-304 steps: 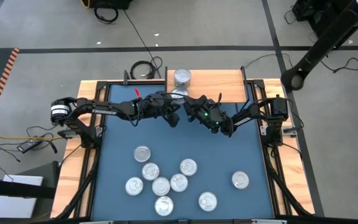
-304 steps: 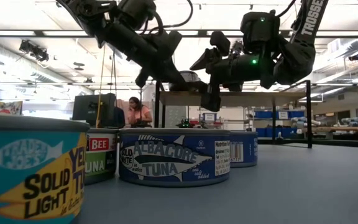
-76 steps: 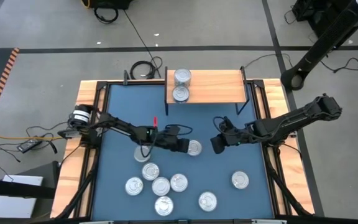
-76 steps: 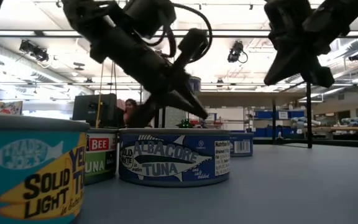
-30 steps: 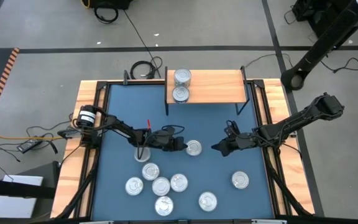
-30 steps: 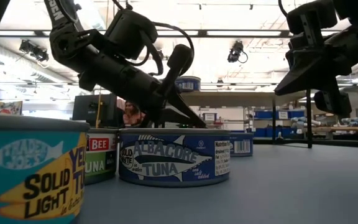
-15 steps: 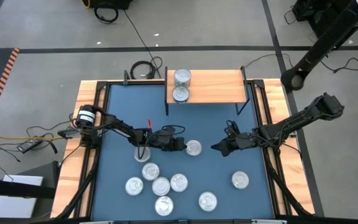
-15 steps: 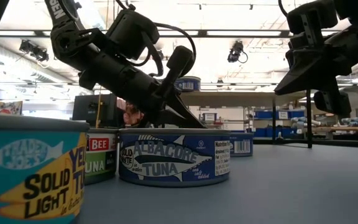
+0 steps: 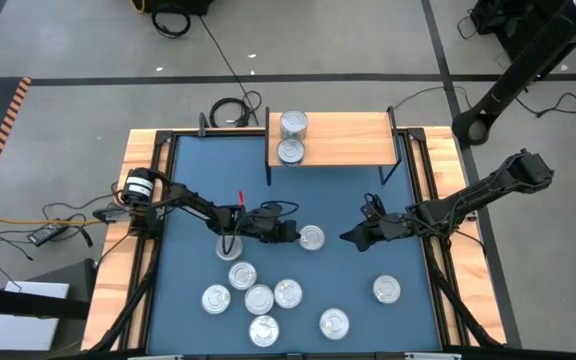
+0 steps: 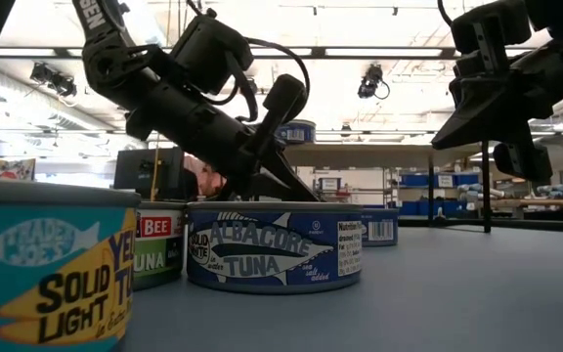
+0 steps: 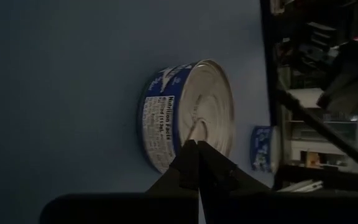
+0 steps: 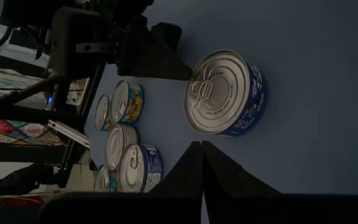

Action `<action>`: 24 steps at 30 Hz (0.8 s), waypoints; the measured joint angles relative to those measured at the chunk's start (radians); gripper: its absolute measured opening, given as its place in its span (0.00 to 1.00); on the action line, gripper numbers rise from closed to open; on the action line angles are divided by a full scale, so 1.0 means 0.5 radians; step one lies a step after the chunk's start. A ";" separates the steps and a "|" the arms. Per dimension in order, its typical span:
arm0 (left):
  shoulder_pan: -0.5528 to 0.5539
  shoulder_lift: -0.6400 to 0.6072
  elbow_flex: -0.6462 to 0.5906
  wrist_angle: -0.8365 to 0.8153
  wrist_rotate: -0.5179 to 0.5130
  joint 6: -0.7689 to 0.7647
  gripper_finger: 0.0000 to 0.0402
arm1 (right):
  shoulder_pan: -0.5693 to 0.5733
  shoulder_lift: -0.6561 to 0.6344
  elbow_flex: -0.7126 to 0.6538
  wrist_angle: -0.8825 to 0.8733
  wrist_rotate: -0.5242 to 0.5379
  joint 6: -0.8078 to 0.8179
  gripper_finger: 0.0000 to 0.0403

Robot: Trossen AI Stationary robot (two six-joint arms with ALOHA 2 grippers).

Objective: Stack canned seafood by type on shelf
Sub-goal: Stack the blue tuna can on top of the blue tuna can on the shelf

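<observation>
- The left gripper [image 9: 290, 233] is seen low over the blue table [image 9: 368, 195], its fingers pressed together and nothing held, the tips just beside a lone tin [image 9: 312, 238].
- That tin lies flat near the table's middle, lid upward, short axis vertical; being round, no long axis can be told.
- In the left wrist view, its blue label [image 11: 160, 121] faces the camera.
- The right gripper [image 9: 348, 238] is placed on the tin's other side, also pinched closed and empty, apart from it.
- On the shelf [image 9: 348, 140] at the far edge, two tins [image 9: 292, 126] are set flat at its left end.
- A cluster of tins [image 9: 259, 298] lies flat on the near left; two more tins sit to the right.
</observation>
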 joint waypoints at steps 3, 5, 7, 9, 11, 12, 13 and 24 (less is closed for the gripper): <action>0.001 0.000 0.055 -0.121 0.010 0.068 0.00 | 0.000 0.000 0.000 0.000 0.000 0.000 0.02; 0.004 0.002 0.086 -0.167 -0.004 0.106 0.00 | 0.000 0.000 0.000 0.000 0.000 0.000 0.02; 0.015 0.002 0.113 -0.222 -0.013 0.117 0.00 | 0.000 0.000 0.000 0.000 0.000 0.006 0.02; 0.022 0.000 0.116 -0.276 -0.014 0.114 0.00 | 0.000 0.000 0.000 0.000 0.000 0.006 0.03; 0.023 0.002 0.116 -0.308 -0.016 0.114 0.00 | 0.000 0.000 0.000 0.000 -0.001 0.002 0.04; 0.023 0.004 0.119 -0.323 -0.015 0.115 0.00 | 0.000 0.000 0.000 -0.001 -0.002 -0.010 0.04; 0.023 0.003 0.117 -0.329 -0.014 0.116 0.00 | 0.000 0.000 0.000 -0.001 -0.002 -0.028 0.05; 0.021 0.004 0.113 -0.292 -0.005 0.132 0.00 | -0.006 0.000 0.007 0.282 0.068 -0.521 0.16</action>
